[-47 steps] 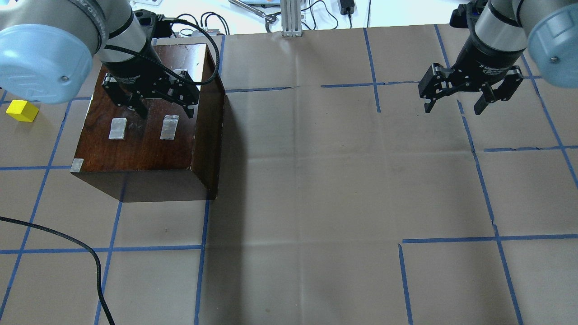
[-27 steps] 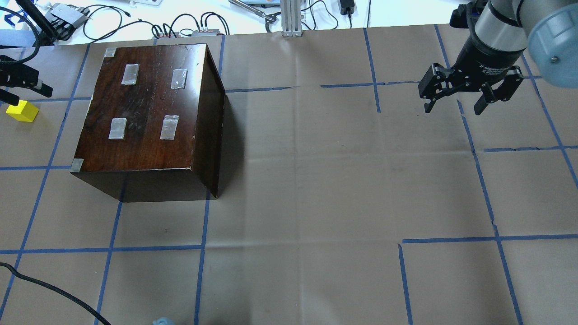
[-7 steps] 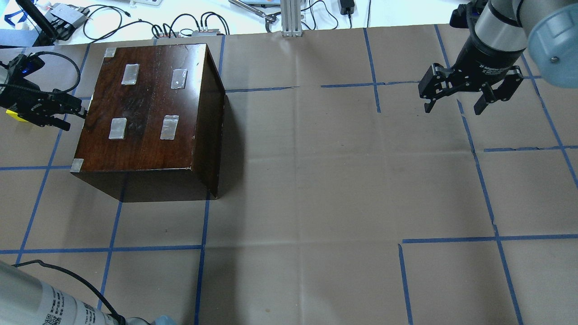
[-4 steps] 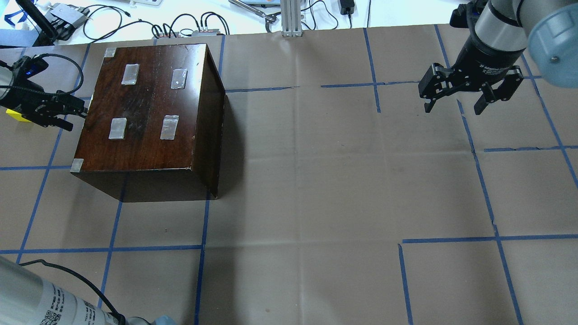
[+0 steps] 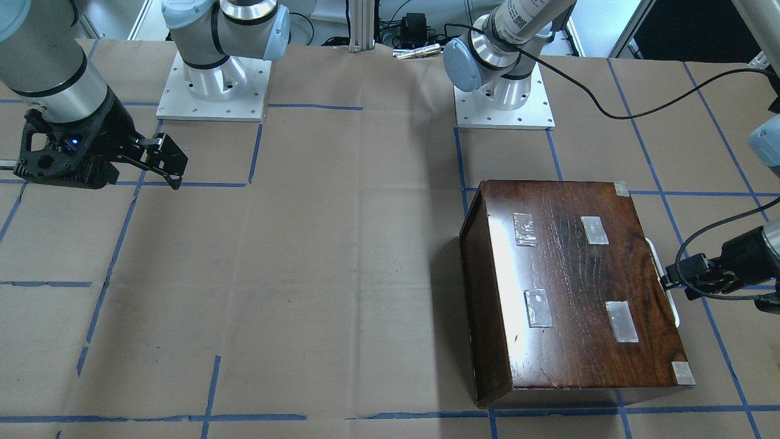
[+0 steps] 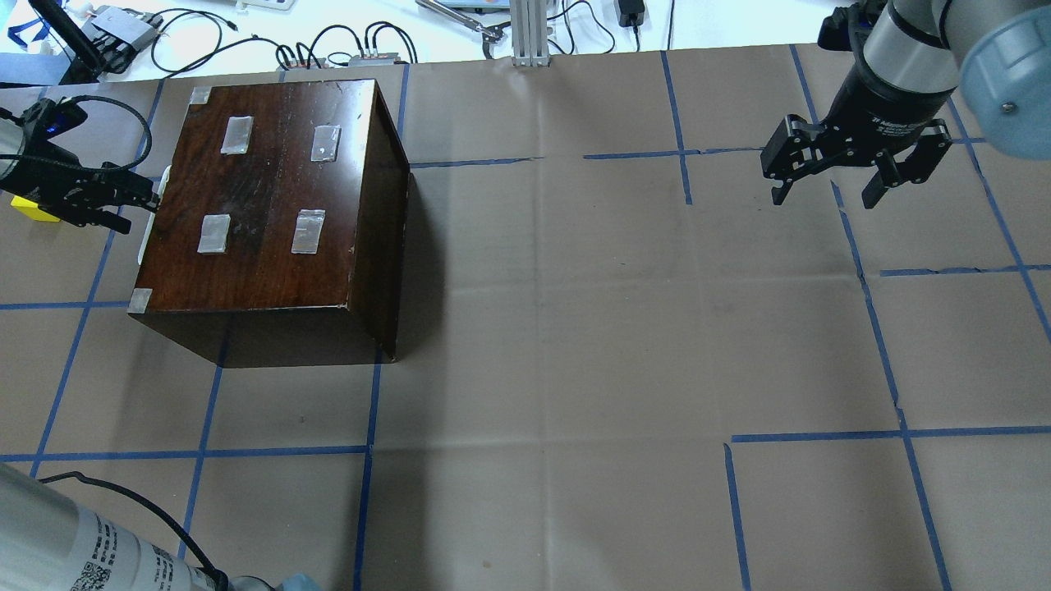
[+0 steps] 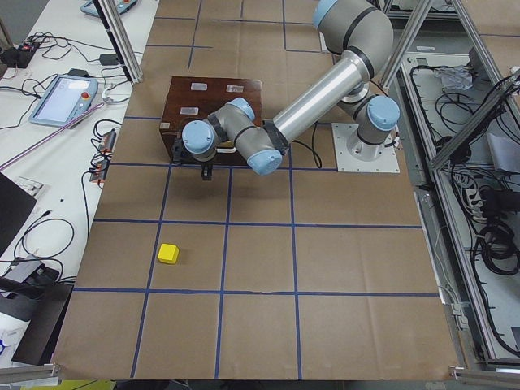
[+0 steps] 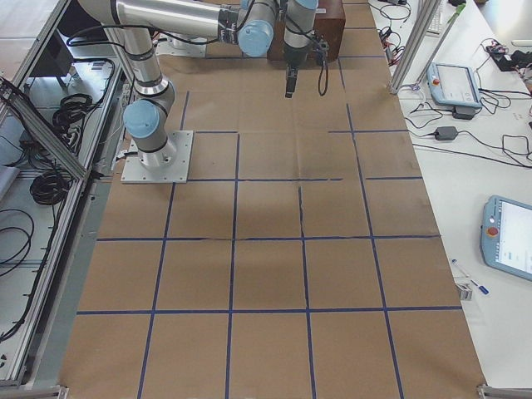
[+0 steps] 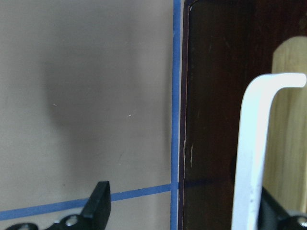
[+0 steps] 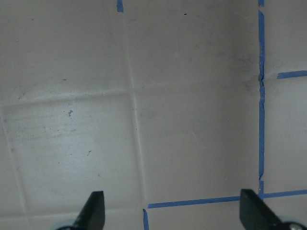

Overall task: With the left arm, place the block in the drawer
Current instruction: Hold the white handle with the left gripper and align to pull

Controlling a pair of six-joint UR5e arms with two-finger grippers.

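Left arm [image 7: 317, 101] reaches in low at the left side of the dark-brown box [image 6: 271, 205], which sits near the tabletop's [image 6: 575, 328] far left corner. Left gripper [image 6: 135, 209] is level with the box's left face, at the white handle [image 6: 144, 242] there. Wrist view: handle [image 9: 254, 143] sits between the fingers, right against the right-hand finger [image 9: 276, 211]; other finger [image 9: 98, 201] is well off it over bare paper, so the fingers are spread, not clamped on anything. Pale wood of the drawer [image 9: 290, 120] shows behind the handle, set in the dark box face. Can't tell how far out it is.

Block [image 7: 168, 253] lies on the tabletop, well apart from the box, between it and the tabletop's left edge and nearer the far edge. From overhead, only a yellow sliver of the block [image 6: 29, 209] shows behind the left gripper.

Right gripper [image 6: 823, 197] hangs above the tabletop near the far right corner, fingers [image 10: 96, 206] released and wide, nothing between them, only paper and blue tape lines below.

Grey tape patches [image 6: 308, 231] on the box top.
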